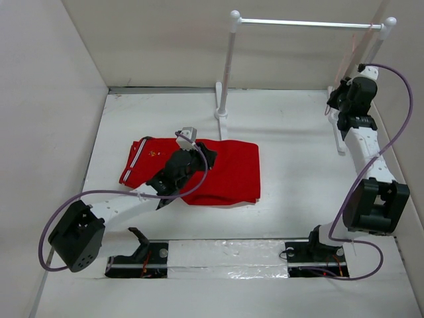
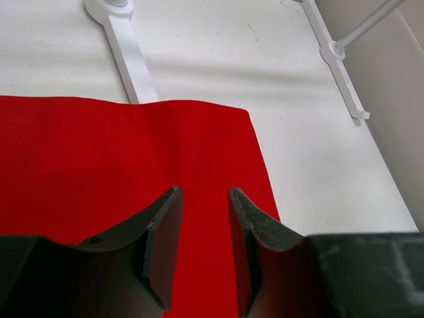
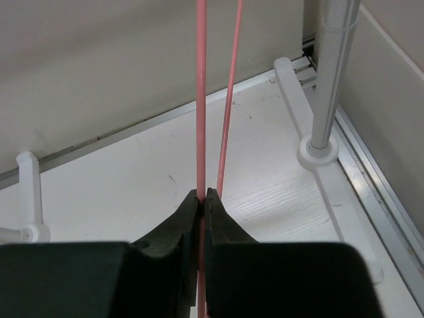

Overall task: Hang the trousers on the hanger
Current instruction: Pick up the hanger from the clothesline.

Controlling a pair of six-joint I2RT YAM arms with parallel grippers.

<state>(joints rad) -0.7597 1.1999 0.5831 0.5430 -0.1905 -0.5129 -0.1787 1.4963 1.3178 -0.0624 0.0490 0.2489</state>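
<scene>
Red trousers [image 1: 228,171] beneath left claw [image 2: 204,194]; right claw [image 3: 204,193] pinching hanger [image 3: 201,99].

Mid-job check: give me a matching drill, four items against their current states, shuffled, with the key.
1. trousers
2. hanger
3. left gripper
4. right gripper

A. shut on pink wire
B. flat on the table
C. open over red cloth
D. upright beside the rack post

Pairs: 1-B, 2-D, 3-C, 4-A
</scene>
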